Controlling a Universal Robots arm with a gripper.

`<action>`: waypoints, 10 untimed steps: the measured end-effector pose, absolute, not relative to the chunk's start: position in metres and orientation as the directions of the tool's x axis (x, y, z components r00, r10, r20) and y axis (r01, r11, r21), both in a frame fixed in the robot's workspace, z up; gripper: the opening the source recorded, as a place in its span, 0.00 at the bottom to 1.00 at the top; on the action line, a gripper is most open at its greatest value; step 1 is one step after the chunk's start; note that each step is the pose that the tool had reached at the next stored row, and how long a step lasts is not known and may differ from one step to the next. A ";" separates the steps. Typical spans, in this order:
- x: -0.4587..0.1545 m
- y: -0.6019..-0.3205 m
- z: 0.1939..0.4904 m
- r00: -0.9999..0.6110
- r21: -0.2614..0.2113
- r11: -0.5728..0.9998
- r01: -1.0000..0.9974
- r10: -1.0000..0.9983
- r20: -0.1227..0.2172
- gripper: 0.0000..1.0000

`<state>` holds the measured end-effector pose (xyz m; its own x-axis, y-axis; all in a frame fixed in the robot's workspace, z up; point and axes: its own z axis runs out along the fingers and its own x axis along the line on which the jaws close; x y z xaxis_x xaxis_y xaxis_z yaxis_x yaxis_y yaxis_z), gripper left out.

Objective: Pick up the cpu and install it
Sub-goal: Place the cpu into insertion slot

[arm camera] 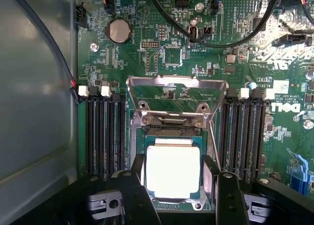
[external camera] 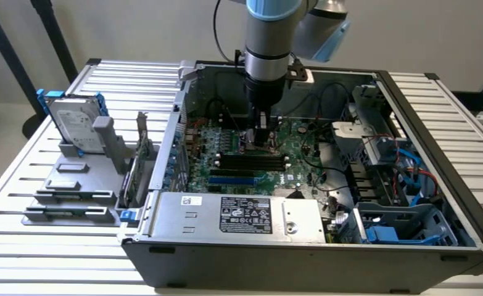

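The cpu (arm camera: 172, 170), a small square chip with a bright silver top and thin green rim, lies flat in or just over the socket (arm camera: 147, 136) on the green motherboard (arm camera: 162, 53). My gripper (arm camera: 173, 182) straddles it, one black finger (arm camera: 139, 181) against each side, so it is shut on the chip. The socket's metal load plate (arm camera: 176, 95) stands flipped open just beyond the chip. In the exterior view my gripper (external camera: 262, 140) reaches straight down into the open computer case (external camera: 307, 240), low over the middle of the board.
Black memory slots (arm camera: 104, 136) (arm camera: 244, 136) flank the socket. Black cables (arm camera: 206, 36) cross the board. A power supply (external camera: 241, 216) fills the case's near side. Outside, at the exterior view's left, a grey rack (external camera: 68, 197) holds a hard drive (external camera: 73, 126) with blue brackets.
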<state>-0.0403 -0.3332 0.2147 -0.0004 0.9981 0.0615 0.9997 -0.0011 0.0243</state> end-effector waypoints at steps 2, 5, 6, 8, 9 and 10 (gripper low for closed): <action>-0.041 -0.333 0.213 0.000 0.026 -0.001 1.000 0.998 0.061 0.55; -0.041 -0.333 0.209 -0.001 0.029 -0.001 1.000 0.998 0.061 0.55; -0.041 -0.333 0.208 -0.001 0.030 -0.001 1.000 0.998 0.061 0.55; -0.041 -0.333 0.207 -0.001 0.030 -0.001 1.000 0.998 0.061 0.55; -0.041 -0.333 0.206 -0.001 0.031 -0.001 1.000 0.998 0.061 0.55; -0.041 -0.333 0.206 -0.001 0.031 -0.001 1.000 0.998 0.060 0.55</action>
<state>-0.0413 -0.3332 0.2055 -0.0005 0.9982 0.0604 0.9995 -0.0014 0.0307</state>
